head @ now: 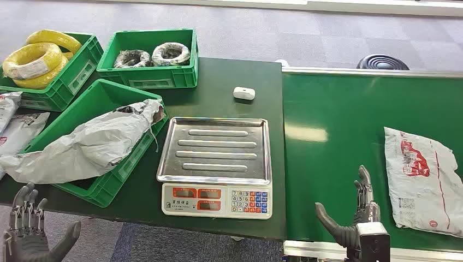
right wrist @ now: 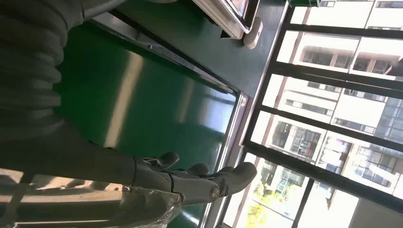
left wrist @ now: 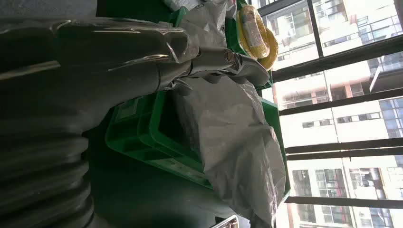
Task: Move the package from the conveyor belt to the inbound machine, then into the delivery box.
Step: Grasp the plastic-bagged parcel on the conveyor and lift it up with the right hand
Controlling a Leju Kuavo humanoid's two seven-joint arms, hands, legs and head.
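A white plastic package [head: 423, 180] with red print lies flat on the green conveyor belt [head: 338, 125] at the right edge. My right hand [head: 355, 215] hovers over the belt's near edge, just left of the package, fingers spread and holding nothing; its fingers [right wrist: 209, 178] also appear in the right wrist view without the package. The steel-topped scale [head: 215, 164] stands on the dark table at centre. A green box [head: 90, 136] to its left holds a grey package [head: 90, 144]. My left hand [head: 30, 234] hangs open below the table's front edge.
Two more green crates stand at the back left, one [head: 52, 71] with yellow wire coils, one [head: 150, 57] with dark coils. A small white device [head: 244, 93] lies behind the scale. White bags [head: 13, 123] rest at the far left.
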